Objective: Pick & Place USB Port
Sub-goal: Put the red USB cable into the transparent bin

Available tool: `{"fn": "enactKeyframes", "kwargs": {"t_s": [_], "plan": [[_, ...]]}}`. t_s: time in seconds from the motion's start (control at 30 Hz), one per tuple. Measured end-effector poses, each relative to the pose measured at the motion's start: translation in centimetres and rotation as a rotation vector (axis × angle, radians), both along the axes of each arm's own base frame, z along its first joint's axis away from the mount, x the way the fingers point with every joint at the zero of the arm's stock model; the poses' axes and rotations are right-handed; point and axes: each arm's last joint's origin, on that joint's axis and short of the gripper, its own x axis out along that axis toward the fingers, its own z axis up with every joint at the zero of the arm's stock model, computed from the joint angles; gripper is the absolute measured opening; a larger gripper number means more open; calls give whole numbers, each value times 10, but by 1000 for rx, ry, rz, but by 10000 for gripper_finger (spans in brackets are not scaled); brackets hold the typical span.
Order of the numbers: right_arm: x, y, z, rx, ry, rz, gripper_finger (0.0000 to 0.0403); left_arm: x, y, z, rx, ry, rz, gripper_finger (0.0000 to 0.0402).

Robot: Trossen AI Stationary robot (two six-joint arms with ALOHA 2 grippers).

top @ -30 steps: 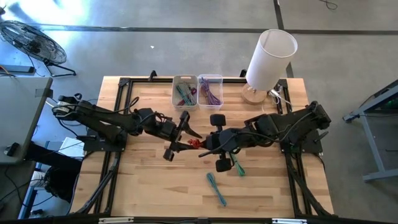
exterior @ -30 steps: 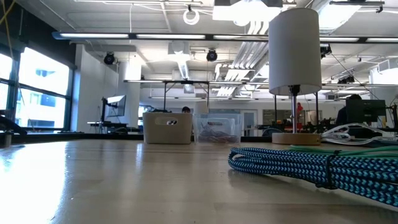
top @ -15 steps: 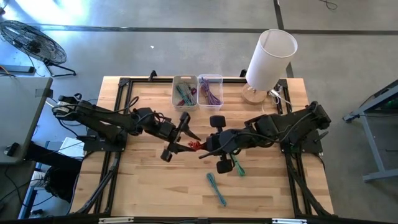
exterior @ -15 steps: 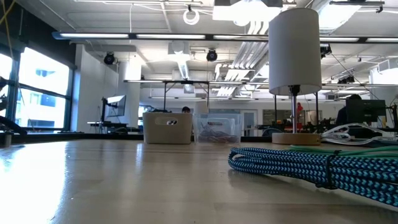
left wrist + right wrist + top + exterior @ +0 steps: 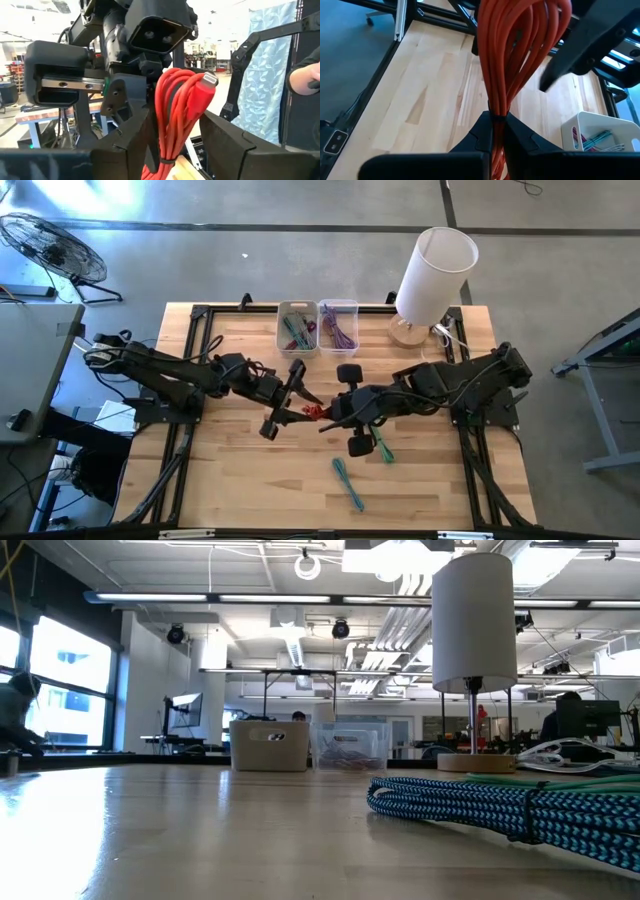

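Observation:
A coiled red USB cable point(image 5: 313, 412) is up off the table's middle, between my two grippers. My right gripper point(image 5: 330, 415) comes at it from the right and is shut on it point(image 5: 496, 125). My left gripper point(image 5: 305, 405) faces it from the left and is open. In the left wrist view its fingers point(image 5: 175, 135) stand on either side of the red coil point(image 5: 172, 107), whose silver plug point(image 5: 209, 80) sticks out at the top. Whether they touch it I cannot tell. Neither gripper shows in the low view. My right gripper pinches the red cable bundle between its two fingers at the tied end of the coil point(image 5: 496, 107). It comes slanting down from the table's right. The loops point(image 5: 520, 45) stand out beyond the fingertips toward my left gripper. The bundle is lifted clear of the table.
At the far edge stand a white bin point(image 5: 297, 327) with teal cables and a clear bin point(image 5: 338, 325) with purple cables. A white lamp point(image 5: 430, 275) stands far right. A green cable point(image 5: 382, 446) and a blue cable point(image 5: 348, 483) lie on the table, nearer than the grippers.

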Motion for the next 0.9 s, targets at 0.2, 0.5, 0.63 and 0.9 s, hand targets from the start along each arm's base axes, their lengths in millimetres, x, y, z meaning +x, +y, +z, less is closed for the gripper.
{"fn": "enactKeyframes", "kwargs": {"t_s": [0.2, 0.5, 0.63, 0.9], "plan": [[0, -1, -1, 3, 10, -1, 12, 0, 0, 0, 30, -9, 23, 92], [-1, -2, -2, -5, 25, -6, 12, 1, 1, -2, 97, -11, 65, 19], [-1, -2, -2, -7, 22, -11, 48, 1, 1, -2, 98, -12, 75, 19], [-3, 2, -3, -33, 19, -57, 173, 4, 16, -5, 43, 39, 111, 18]]}}
